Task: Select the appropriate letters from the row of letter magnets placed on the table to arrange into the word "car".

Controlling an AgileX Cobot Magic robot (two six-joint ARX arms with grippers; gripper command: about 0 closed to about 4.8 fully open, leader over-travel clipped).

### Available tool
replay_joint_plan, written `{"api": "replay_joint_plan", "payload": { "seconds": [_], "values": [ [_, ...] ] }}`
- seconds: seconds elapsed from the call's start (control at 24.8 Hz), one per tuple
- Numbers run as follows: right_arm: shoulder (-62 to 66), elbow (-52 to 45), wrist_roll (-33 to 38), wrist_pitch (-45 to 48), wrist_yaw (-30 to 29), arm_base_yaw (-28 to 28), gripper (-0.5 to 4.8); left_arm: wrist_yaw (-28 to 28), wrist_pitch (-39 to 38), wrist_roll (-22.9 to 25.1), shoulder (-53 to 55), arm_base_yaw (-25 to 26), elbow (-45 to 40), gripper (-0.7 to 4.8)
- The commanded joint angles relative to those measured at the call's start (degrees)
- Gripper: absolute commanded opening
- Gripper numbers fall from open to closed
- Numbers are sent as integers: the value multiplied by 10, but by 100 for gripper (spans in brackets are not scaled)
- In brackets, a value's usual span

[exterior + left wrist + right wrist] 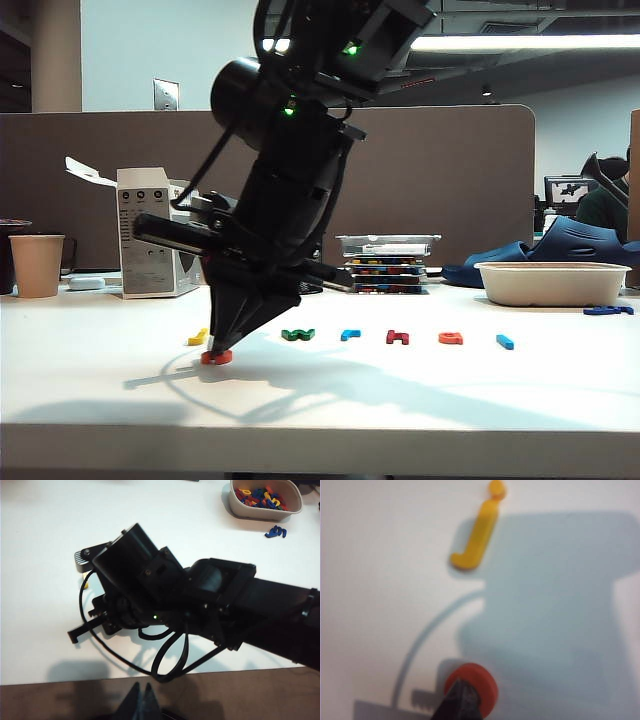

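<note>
An office partition backs the white table (420,385), where the right gripper (218,352) reaches across to the left end of the letter row and pinches the orange c (216,356) flat on the surface ahead of that row, probably to start the word there; the a (451,338) and r (349,334) wait in line. The left wrist view looks down on the right arm, and the left gripper (142,699) hangs clenched and empty off the table's front edge. The right wrist view shows closed tips on the c (471,688) near the yellow j (476,539).
</note>
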Motion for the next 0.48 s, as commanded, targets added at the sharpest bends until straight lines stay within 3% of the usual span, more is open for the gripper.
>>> {"api": "replay_joint_plan", "payload": {
  "seconds": [0.04,0.48],
  "values": [
    [7,-3,0,-49,-7,10,-5,-1,1,0,-2,0,1,-5],
    [6,-3,-2,-104,-20,32,-5,-1,2,0,-2,0,1,-5]
  ]
}}
